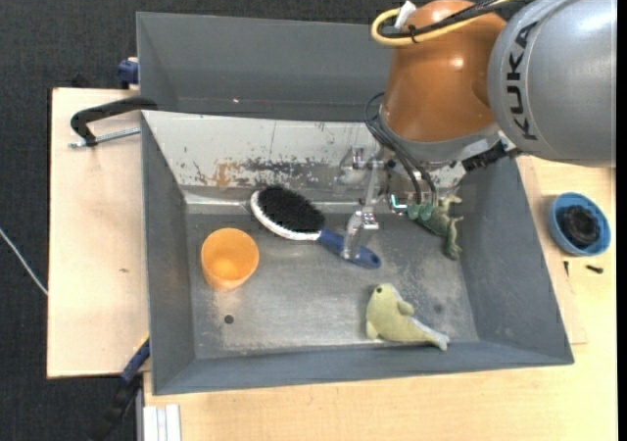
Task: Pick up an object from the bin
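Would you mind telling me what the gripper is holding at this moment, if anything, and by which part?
It cannot be told: the gripper is down at the blue handle of the hairbrush, but no grip shows.

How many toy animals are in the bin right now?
2. A green dinosaur lies by the right wall, just below the arm; a pale yellow-green plush sea creature lies near the front wall. The arm could be hiding more.
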Motion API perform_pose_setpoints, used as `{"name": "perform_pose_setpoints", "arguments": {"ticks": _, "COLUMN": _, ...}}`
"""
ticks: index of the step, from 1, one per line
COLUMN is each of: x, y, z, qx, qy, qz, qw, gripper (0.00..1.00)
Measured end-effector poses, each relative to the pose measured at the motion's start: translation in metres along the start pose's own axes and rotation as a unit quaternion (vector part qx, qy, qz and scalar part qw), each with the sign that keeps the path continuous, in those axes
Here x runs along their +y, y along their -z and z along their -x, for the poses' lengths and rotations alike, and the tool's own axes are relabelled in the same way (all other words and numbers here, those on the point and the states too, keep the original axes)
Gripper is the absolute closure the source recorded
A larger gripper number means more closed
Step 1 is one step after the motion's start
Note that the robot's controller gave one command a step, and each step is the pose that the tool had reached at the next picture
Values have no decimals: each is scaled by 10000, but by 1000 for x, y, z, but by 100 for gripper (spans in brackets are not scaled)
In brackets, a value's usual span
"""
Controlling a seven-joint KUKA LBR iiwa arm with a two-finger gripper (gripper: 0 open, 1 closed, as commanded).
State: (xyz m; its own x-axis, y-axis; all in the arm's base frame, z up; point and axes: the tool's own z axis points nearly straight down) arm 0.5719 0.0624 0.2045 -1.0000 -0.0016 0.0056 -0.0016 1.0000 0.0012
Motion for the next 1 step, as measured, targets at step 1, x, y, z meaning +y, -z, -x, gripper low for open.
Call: {"name": "perform_pose_setpoints", "arguments": {"ticks": 1, "x": 18, "y": -121, "z": 27, "qx": -177, "qy": 1314, "qz": -37, "qw": 9912, "gripper": 0}}
